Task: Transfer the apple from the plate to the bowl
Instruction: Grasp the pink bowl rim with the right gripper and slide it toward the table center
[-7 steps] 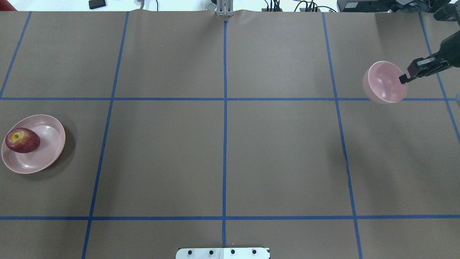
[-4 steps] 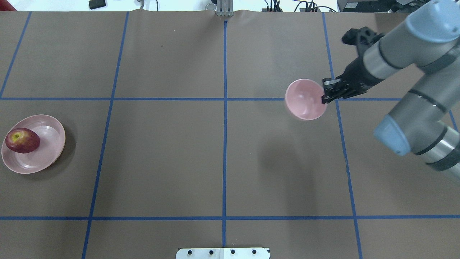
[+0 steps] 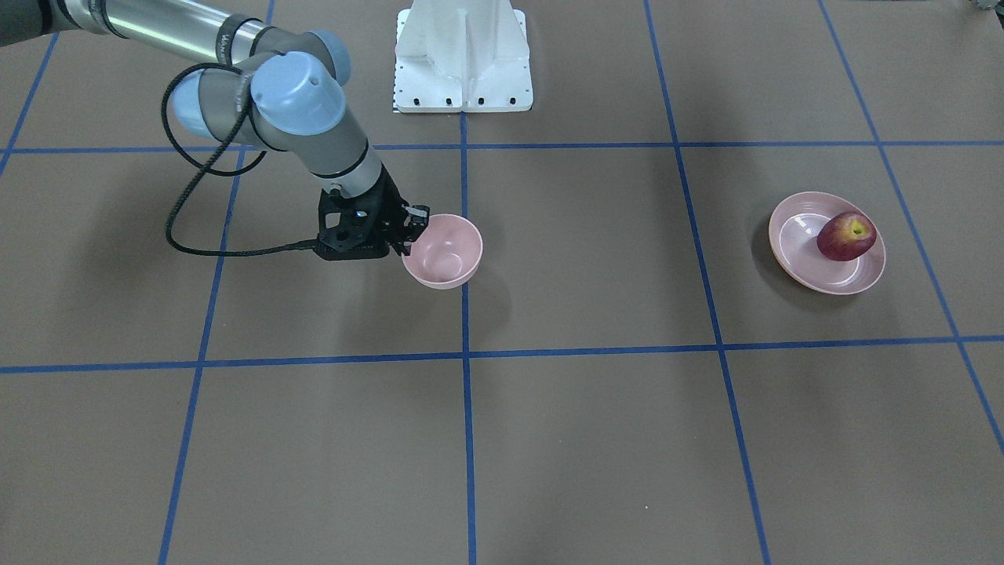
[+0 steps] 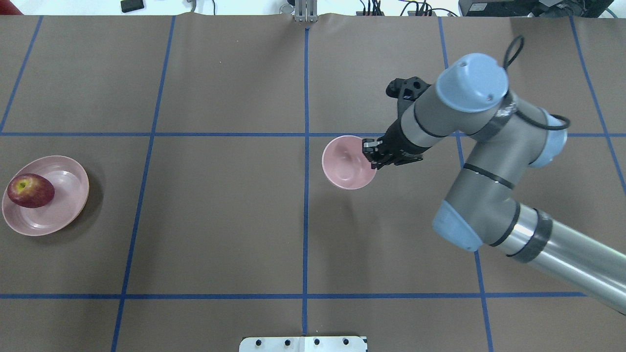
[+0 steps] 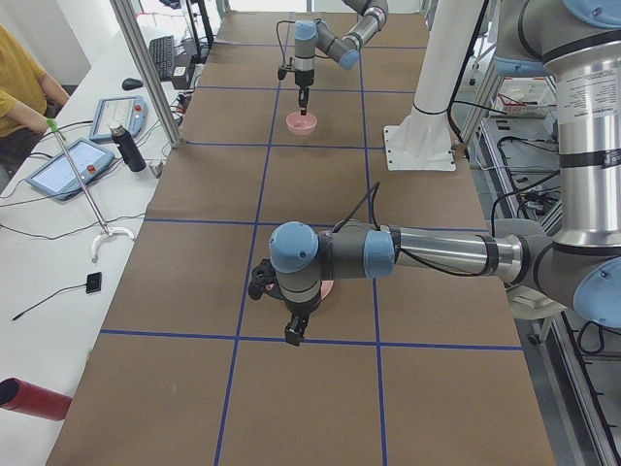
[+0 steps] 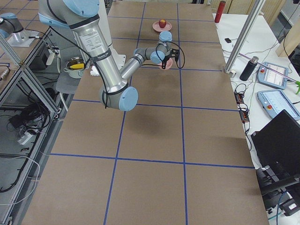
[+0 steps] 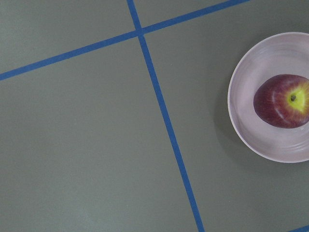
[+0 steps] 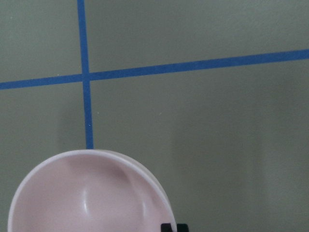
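Observation:
The dark red apple (image 4: 30,190) lies on the wide pink plate (image 4: 63,215) at the table's far left; both also show in the front view, the apple (image 3: 845,235) on the plate (image 3: 800,259), and in the left wrist view (image 7: 282,100). My right gripper (image 4: 370,152) is shut on the rim of the small pink bowl (image 4: 345,164) and holds it just above the table, right of the centre line. The front view shows the bowl (image 3: 443,251) and the gripper (image 3: 408,235). My left gripper (image 5: 291,335) hangs near the plate; it is wide open.
Blue tape lines divide the brown table into squares. The white robot base (image 3: 463,63) stands at the table's near edge. A side bench holds tablets (image 5: 68,165), a bottle (image 5: 126,148) and a red cylinder (image 5: 29,398).
My right arm has carried the bowl from the far right of the table leftward to just right of the centre line. The apple and plate have not moved.

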